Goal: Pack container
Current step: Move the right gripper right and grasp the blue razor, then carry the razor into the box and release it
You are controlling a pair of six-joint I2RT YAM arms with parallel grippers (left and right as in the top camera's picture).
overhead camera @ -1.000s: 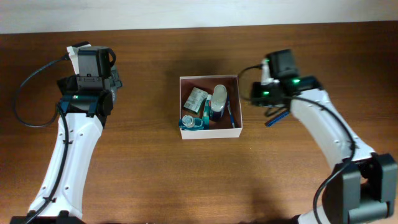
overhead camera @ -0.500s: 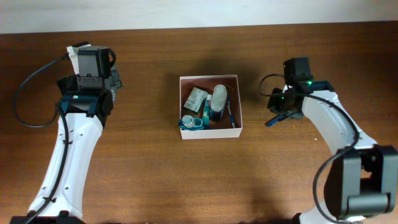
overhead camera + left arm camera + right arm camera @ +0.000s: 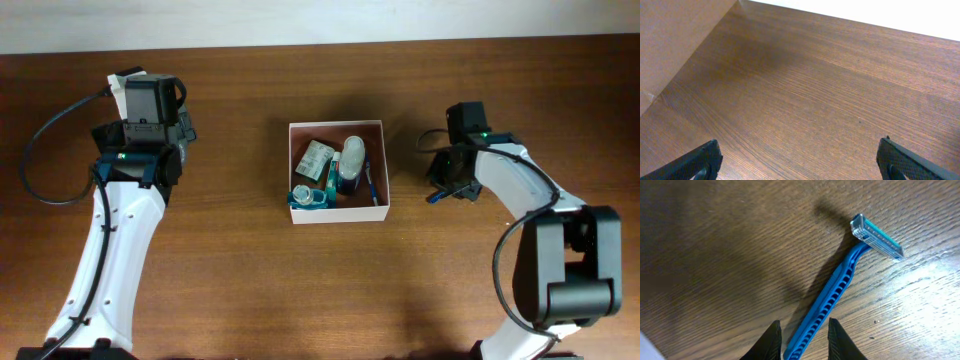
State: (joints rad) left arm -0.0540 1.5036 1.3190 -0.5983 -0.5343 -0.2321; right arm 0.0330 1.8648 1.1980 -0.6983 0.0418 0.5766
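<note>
Right of the square white box with a red-brown inside [image 3: 337, 213], the blue plastic razor [image 3: 840, 287] lies flat. Its handle runs between the close-set tips of the right gripper [image 3: 802, 339], the nearer arm. I cannot tell if they squeeze it. The left gripper [image 3: 800, 161] is wide and far off.

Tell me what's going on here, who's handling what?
The right tool straddles the handle end of a blue razor lying on the table, right of the container; whether it has clamped yet is unclear. The container already holds several toiletries. The left tool hangs wide open over the table, holding nothing.
</note>
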